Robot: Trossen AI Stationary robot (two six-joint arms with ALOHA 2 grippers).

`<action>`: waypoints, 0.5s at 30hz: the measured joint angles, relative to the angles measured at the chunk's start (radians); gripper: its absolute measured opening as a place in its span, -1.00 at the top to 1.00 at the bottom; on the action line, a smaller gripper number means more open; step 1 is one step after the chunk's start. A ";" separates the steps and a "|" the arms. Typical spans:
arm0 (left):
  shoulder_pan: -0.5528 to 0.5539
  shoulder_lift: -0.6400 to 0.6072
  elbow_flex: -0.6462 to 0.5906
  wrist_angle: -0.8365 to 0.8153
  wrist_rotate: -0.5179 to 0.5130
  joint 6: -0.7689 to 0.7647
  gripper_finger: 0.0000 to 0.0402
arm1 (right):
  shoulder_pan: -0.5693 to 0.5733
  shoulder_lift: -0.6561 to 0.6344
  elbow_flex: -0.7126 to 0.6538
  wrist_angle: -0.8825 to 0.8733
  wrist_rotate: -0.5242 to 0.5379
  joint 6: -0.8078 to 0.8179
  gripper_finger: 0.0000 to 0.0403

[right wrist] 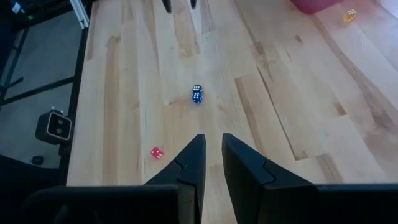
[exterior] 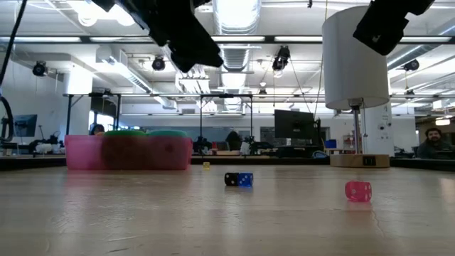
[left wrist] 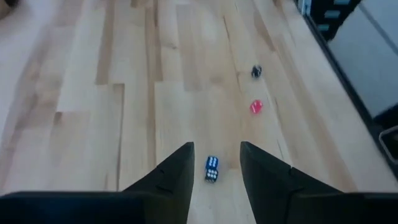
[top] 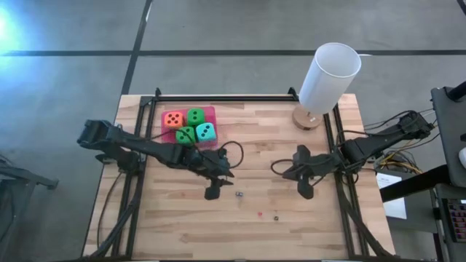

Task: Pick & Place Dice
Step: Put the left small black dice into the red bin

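Four soft dice lie together in a pink tray (top: 211, 113) at the table's far left: one orange (top: 173, 119), two green (top: 195, 116) (top: 186, 134), one teal (top: 206, 132). In the low view the tray (exterior: 128, 152) hides most of them. My left gripper (top: 212, 192) (left wrist: 216, 149) hangs open above the table, to the near right of the tray. A tiny blue die (left wrist: 211, 168) on the wood shows between its fingers. My right gripper (top: 306, 191) (right wrist: 213, 140) waits at the table's right with a narrow gap between its fingers, holding nothing.
A white cylinder (top: 329, 73) on a wooden base stands at the far right corner. Tiny dice lie on the wood: blue (top: 239, 193), red (top: 259, 215), dark (top: 276, 216), and a yellow one (right wrist: 350, 15) by the tray. Black rails run along both table sides.
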 joint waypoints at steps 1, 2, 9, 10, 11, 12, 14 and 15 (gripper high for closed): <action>-0.003 0.010 0.000 0.000 0.001 0.007 0.33 | 0.000 0.000 0.000 -0.001 -0.001 -0.007 0.74; -0.006 0.020 0.000 0.000 0.002 0.012 0.34 | 0.000 0.000 0.000 0.000 -0.002 -0.013 0.74; -0.029 0.086 0.000 0.047 0.013 0.015 0.36 | 0.000 0.000 0.000 0.000 -0.003 -0.028 0.74; -0.032 0.094 0.000 0.062 0.019 0.015 0.36 | 0.000 0.000 0.000 0.000 -0.003 -0.031 0.74; -0.033 0.102 0.000 0.082 0.020 0.015 0.36 | 0.000 0.000 -0.001 0.000 -0.003 -0.031 0.74; -0.035 0.106 0.000 0.095 0.020 0.016 0.36 | 0.000 0.000 -0.001 0.001 -0.003 -0.031 0.74; -0.034 0.118 0.000 0.100 0.020 0.018 0.36 | 0.000 0.000 -0.001 0.000 -0.003 -0.031 0.74; -0.034 0.125 0.000 0.101 0.020 0.021 0.36 | 0.000 0.000 -0.001 0.001 -0.003 -0.031 0.74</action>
